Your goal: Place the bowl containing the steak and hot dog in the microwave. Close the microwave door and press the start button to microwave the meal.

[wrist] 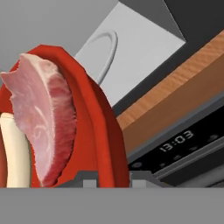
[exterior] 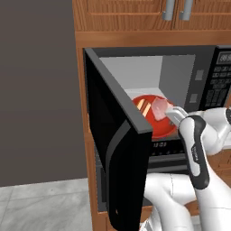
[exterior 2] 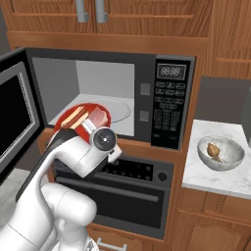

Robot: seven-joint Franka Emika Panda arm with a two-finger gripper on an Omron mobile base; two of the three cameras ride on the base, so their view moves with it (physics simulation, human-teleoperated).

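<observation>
— Where its two tips meet the red rim, is the tool (wrist: pixel 107 180) grasping anything?
— Yes, it is clamped on the edge of the bowl (wrist: pixel 94 127), which is held up at the opening of the microwave (exterior 2: pixel 169 63), not yet over the glass turntable (exterior 2: pixel 115 109).
— And the food?
— Steak (wrist: pixel 43 118) and hot dog (exterior: pixel 144 106) lie in the bowl. The microwave door (exterior: pixel 115 144) stands wide open.
— The room?
— Wooden cabinets (exterior 2: pixel 147 19) above, an oven (exterior 2: pixel 122 188) below, a marble counter (exterior 2: pixel 215 179) carrying a grey bowl (exterior 2: pixel 220 152).
</observation>
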